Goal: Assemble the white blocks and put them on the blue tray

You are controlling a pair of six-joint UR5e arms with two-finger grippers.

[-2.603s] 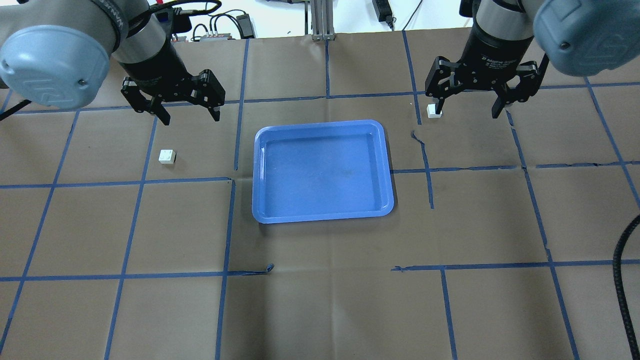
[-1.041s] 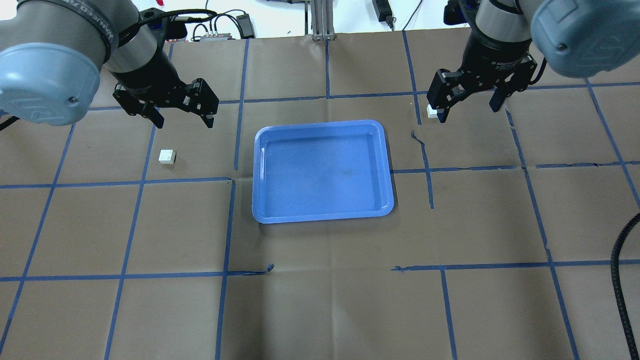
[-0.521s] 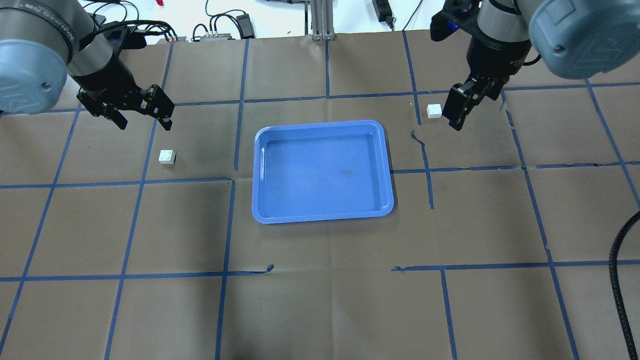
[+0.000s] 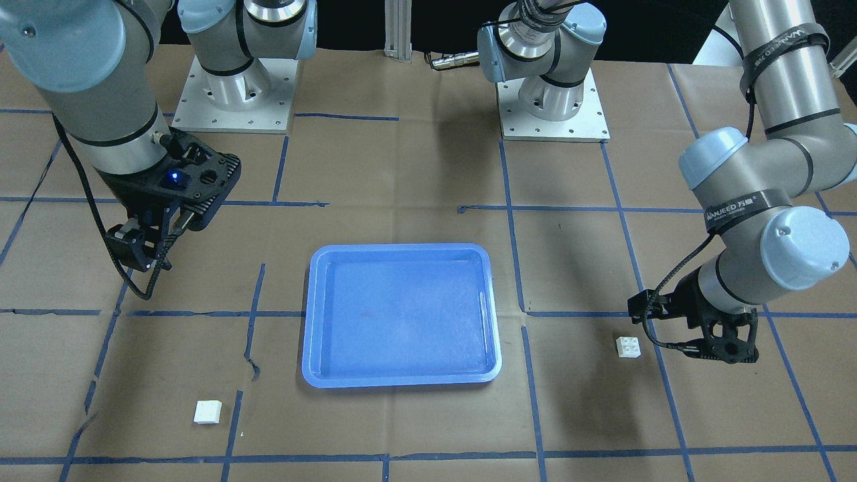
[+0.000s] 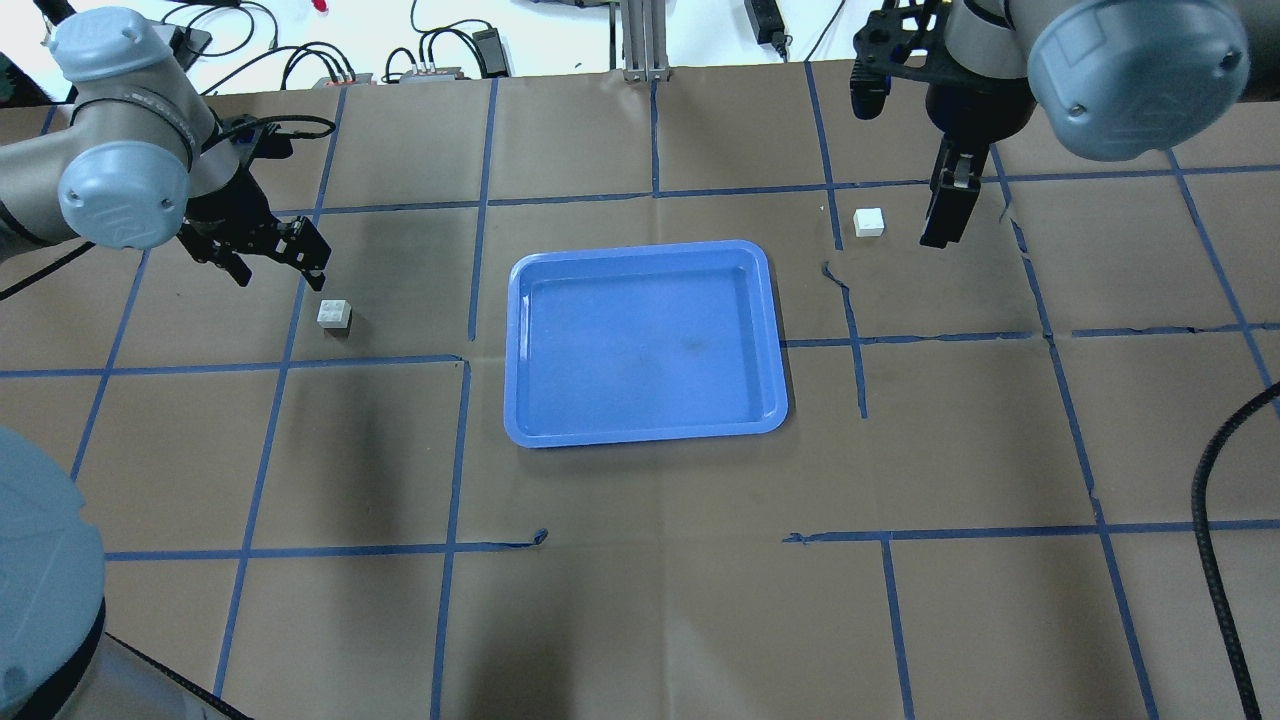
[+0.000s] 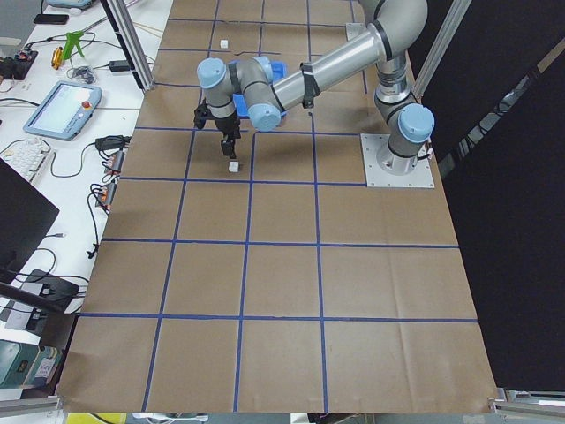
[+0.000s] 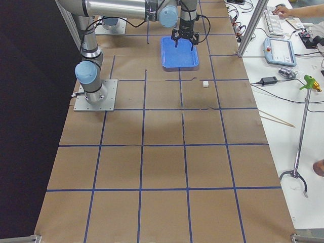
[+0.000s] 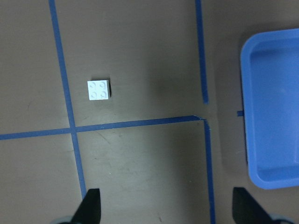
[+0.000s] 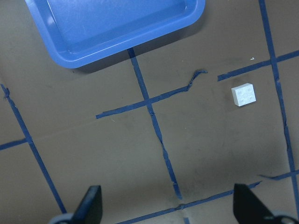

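The blue tray (image 5: pixel 640 438) lies flat on the brown paper (image 5: pixel 640 610), midway between the arms. To its left, and well apart from it, the left white block (image 5: pixel 334 315) sits studs up just beyond a blue tape line (image 5: pixel 380 359). The left gripper (image 5: pixel 282 279) hangs a little farther out, fingers spread wide and holding nothing — the block is not between them. Past the tray's far right corner rests the right white block (image 5: pixel 869 222). The right gripper (image 5: pixel 935 238) hovers beside it, its fingers likewise parted, clear of the block.
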